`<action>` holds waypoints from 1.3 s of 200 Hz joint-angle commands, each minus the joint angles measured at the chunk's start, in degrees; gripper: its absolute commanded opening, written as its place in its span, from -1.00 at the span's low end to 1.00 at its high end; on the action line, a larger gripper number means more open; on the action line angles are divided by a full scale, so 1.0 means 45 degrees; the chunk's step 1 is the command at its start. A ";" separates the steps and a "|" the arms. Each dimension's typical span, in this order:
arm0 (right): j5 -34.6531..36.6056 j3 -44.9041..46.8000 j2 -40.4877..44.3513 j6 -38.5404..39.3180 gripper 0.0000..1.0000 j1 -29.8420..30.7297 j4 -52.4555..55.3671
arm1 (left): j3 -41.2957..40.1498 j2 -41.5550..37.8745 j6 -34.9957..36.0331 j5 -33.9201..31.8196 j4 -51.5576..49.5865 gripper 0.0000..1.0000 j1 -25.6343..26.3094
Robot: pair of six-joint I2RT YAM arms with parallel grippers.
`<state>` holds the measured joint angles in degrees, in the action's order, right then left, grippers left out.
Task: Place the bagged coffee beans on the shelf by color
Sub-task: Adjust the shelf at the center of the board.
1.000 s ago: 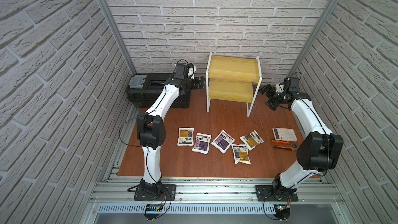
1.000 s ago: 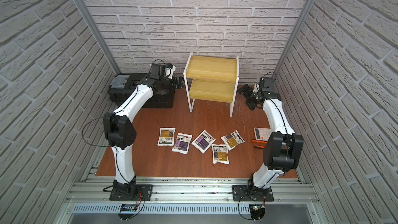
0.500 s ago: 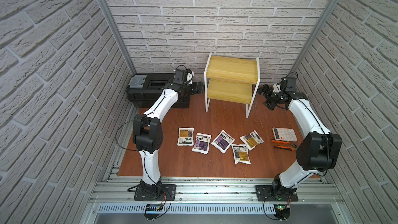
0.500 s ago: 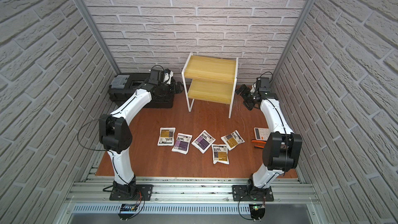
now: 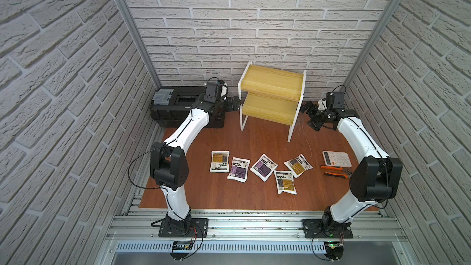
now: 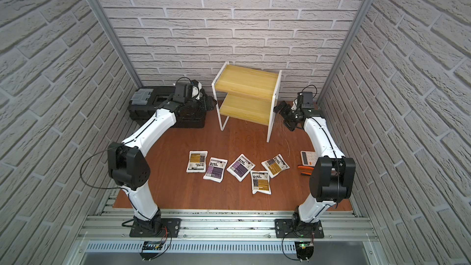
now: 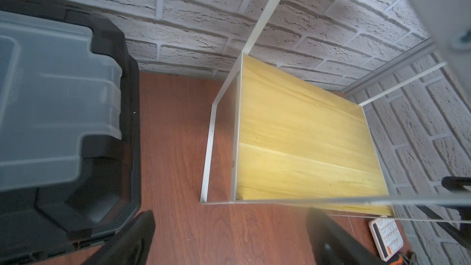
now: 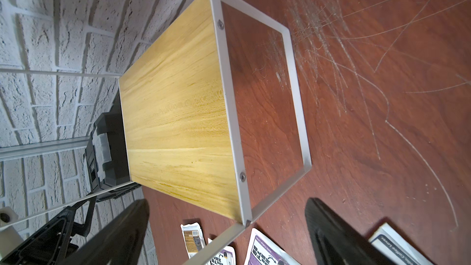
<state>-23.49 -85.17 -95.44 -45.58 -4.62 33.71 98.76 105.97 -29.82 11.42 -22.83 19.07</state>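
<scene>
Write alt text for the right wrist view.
A bare yellow shelf in a white frame fills the view, standing on a scratched red-brown table. The open right gripper is in the foreground; a few bags lie on the table near it, and a black toolbox sits beyond the shelf.

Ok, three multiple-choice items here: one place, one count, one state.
1. Where do the coffee bags lie relative to the shelf? A on its upper board; B on the table in front of it; C on its lower board.
2. How many bags carry purple labels? A two; B one; C four.
3. The right end effector is: A shut on a bag; B shut on the shelf; C open and empty.
Answers: 1 B, all lie on bare wood; 2 A, two purple, three yellow; 3 C, jaws apart, nothing between.
</scene>
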 commanded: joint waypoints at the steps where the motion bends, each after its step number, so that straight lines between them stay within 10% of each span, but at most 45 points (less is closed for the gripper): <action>1: -0.0382 0.0122 0.0134 0.0247 1.00 0.0328 -0.0070 | 0.1330 0.0838 -0.0409 -0.0064 0.0207 0.97 -0.0409; 49: -0.0213 0.0176 0.0134 0.0373 1.00 0.0322 0.0120 | 0.3371 0.1974 0.0434 0.1560 -0.0490 0.97 -0.0660; 128: -0.0328 0.0094 0.0198 0.0647 1.00 0.0164 0.0261 | -0.2669 -0.2320 -0.0028 0.1832 0.1464 0.97 -0.1536; 209: -0.0235 0.0231 0.0171 0.0620 1.00 0.0156 0.0418 | 0.6480 0.3582 -0.0205 0.2560 -0.2154 0.97 -0.2246; 260: -0.0249 0.0303 0.0232 0.0469 1.00 0.0150 0.0428 | 0.7977 0.5156 -0.1006 0.3413 -0.1508 0.97 -0.1778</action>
<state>-24.45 -84.53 -95.44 -43.11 -3.75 36.27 131.50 127.31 -33.12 23.64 -30.06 9.28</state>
